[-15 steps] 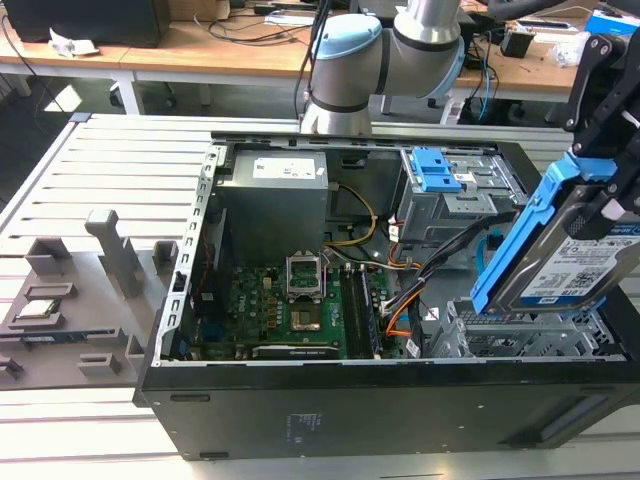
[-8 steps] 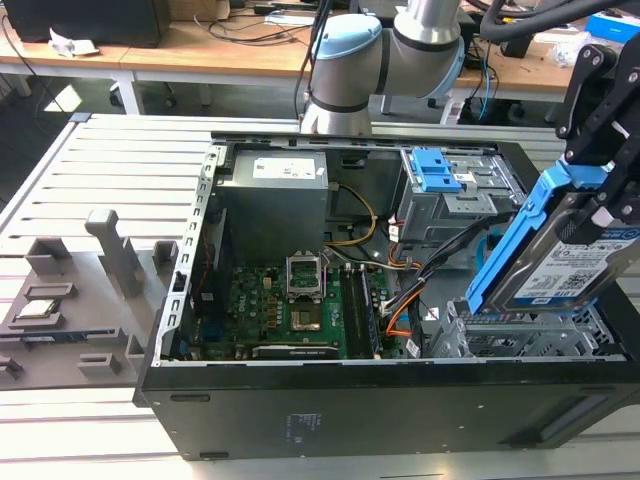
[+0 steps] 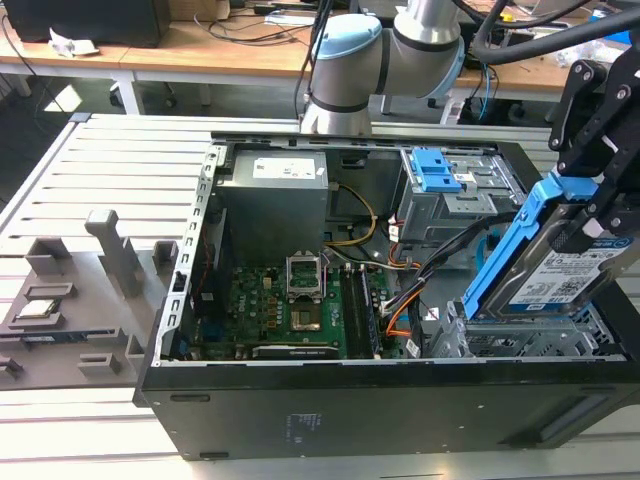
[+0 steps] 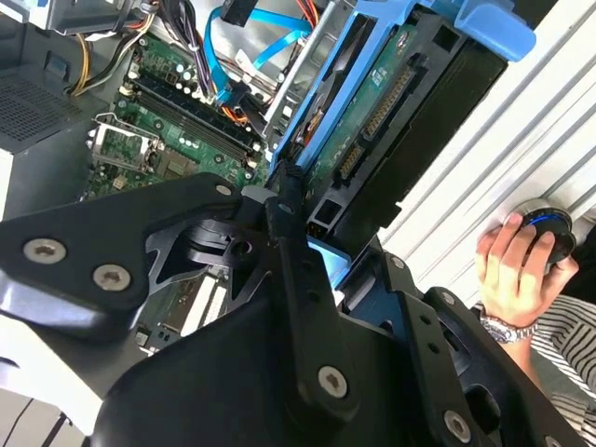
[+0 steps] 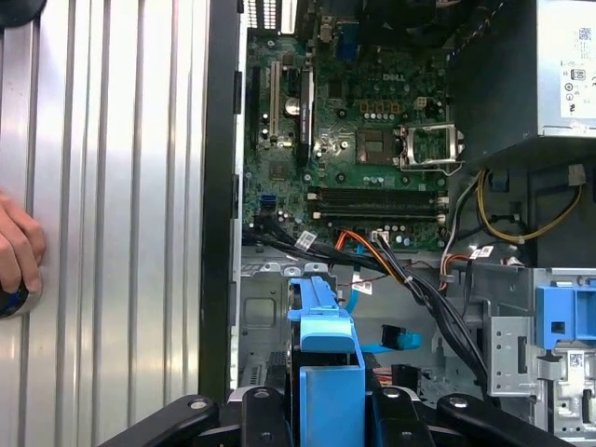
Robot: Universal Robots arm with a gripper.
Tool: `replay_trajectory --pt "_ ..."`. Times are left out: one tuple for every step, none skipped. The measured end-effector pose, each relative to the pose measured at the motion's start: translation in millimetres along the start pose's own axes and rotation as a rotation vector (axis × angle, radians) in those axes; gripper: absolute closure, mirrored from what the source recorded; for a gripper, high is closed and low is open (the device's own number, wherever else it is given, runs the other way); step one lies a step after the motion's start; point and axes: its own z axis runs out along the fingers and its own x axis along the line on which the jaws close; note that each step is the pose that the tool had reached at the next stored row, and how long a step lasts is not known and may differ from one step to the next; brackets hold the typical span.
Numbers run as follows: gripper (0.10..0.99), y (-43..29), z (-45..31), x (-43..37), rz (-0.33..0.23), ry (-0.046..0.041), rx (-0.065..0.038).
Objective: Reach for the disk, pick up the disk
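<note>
Black linkage of the gripper (image 4: pixel 312 270) fills the foreground in the second wrist view, its jaws pinching the blue-bracketed disk (image 3: pixel 560 270) by its upper end. In the exterior view the disk stands tilted, raised partly out of the metal drive cage (image 3: pixel 520 335) at the exterior view's right end of the open computer case (image 3: pixel 330 410), its labelled face turned outward. The reach looks finished and the pick-up seems under way: the lower edge of the disk appears still down among the cage walls. Clearing it calls for a straight pull along the cage and care with the cables (image 5: pixel 419 279) nearby. A person's hand (image 4: pixel 517 270) rests on a small round device on the slatted table (image 3: pixel 110 170).
</note>
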Motion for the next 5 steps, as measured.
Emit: replay_trajectory --pt "0.722 0.0 0.1 0.0 0.0 0.0 0.0" --pt "0.722 0.0 0.2 0.0 0.0 0.0 0.0" --pt "0.722 0.0 0.3 0.0 0.0 0.0 0.0" --pt "0.722 0.0 0.4 0.0 0.0 -0.0001 0.0" --pt "0.722 0.0 0.5 0.0 0.0 -0.0001 0.0"
